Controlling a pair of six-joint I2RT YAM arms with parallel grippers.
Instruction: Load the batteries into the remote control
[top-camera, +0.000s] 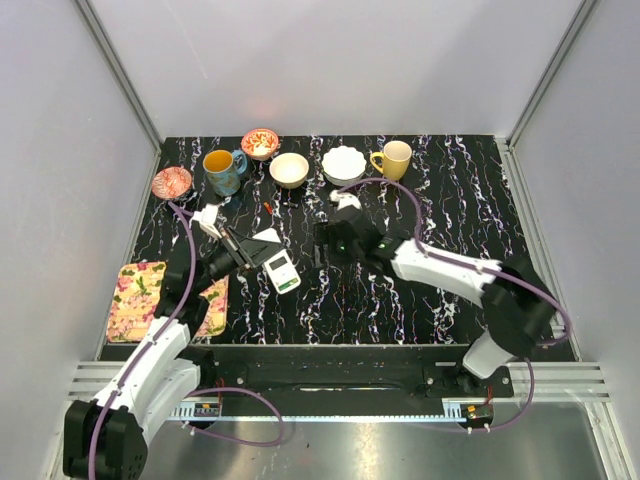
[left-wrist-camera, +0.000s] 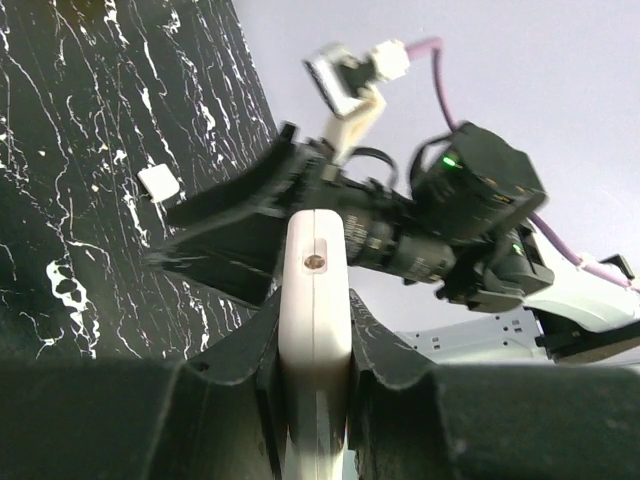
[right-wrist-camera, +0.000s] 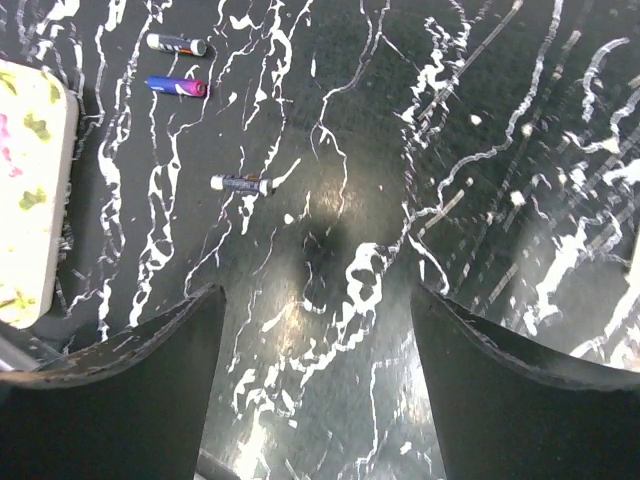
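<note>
From above, we see the left gripper (top-camera: 243, 258) clamped on one end of the flat white plastic remote control (top-camera: 283, 272), right of the floral mat (top-camera: 135, 300) over the black, white-veined table (top-camera: 450, 200). The left wrist view shows that rounded slab edge-on, pinched between the dark jaws, its near end cut off. In the right wrist view the right gripper (right-wrist-camera: 315, 290) stands spread and empty, with three slim cylindrical batteries (right-wrist-camera: 176, 86) lying near the mat, markings unreadable.
</note>
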